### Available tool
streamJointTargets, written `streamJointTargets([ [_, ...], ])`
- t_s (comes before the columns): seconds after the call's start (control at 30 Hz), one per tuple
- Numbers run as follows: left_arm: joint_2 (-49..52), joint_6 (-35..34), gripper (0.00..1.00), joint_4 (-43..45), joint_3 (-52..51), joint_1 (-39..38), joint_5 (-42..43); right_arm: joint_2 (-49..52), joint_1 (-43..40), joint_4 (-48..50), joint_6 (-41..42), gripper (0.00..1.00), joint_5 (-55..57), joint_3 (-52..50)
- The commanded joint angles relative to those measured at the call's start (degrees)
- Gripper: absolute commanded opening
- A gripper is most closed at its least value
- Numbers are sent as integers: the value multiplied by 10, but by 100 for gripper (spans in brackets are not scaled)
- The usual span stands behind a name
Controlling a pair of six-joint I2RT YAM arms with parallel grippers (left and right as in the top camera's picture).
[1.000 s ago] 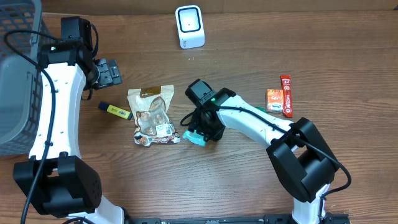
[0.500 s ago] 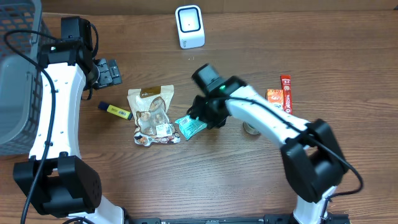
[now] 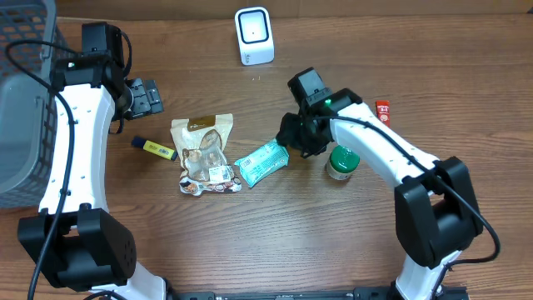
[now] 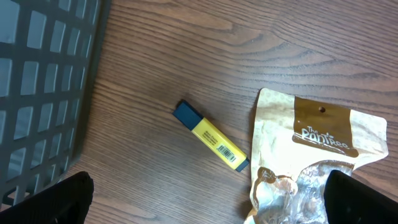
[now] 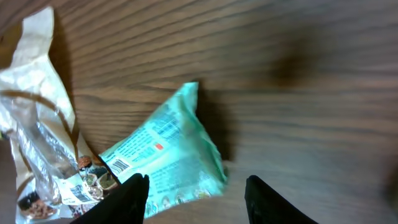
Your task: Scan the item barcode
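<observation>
Checking overhead first, you get the full layout. The scanner, white and rounded, stands upright at the far edge, well apart from the packet. That packet lies mid-scene, just beside the bag. Over its right end sits the right gripper. A green-lidded jar stands just past it, and a red stick is further right. You see the left gripper near the basket, with the highlighter by the bag's left side.

The right wrist view gives you what overhead hides. The fingers stand partly apart with the packet on the table below them. The left one overlaps it, and bare wood shows before the right one (it isn't pinched). The packet is teal crinkly film with white print and a small barcode-like mark facing up.

The left wrist view gives you that gripper's fingers spread wide with nothing between. The highlighter is blocky, yellow with a blue cap and a barcode label. The bag has a tan paper top and a clear, wrinkled window. The basket is a grey plastic lattice.
</observation>
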Motion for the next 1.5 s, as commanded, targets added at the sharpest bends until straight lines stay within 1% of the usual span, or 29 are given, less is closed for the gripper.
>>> streamJointTargets([
  [0.0, -8, 5, 100, 0, 0, -4, -5, 20, 4, 30, -50, 52, -50, -28],
  [0.4, -8, 5, 100, 0, 0, -4, -5, 52, 14, 51, -50, 52, -54, -40],
  [0.9, -8, 5, 100, 0, 0, -4, -5, 52, 14, 33, -50, 51, -42, -40],
  [1.0, -8, 5, 100, 0, 0, -4, -5, 52, 14, 29, -50, 49, -20, -40],
  [1.17, -8, 5, 100, 0, 0, -4, -5, 52, 14, 31, -50, 46, -20, -40],
  [1.23, -8, 5, 100, 0, 0, -4, -5, 52, 14, 29, -49, 42, -20, -40],
  [1.33, -8, 5, 100, 0, 0, -4, -5, 52, 14, 29, -49, 41, -20, -40],
  [1.37, -8, 5, 100, 0, 0, -4, -5, 52, 14, 29, -50, 37, -20, -40],
  [1.47, -8, 5, 100, 0, 0, -4, -5, 52, 14, 20, -50, 36, -15, -41],
])
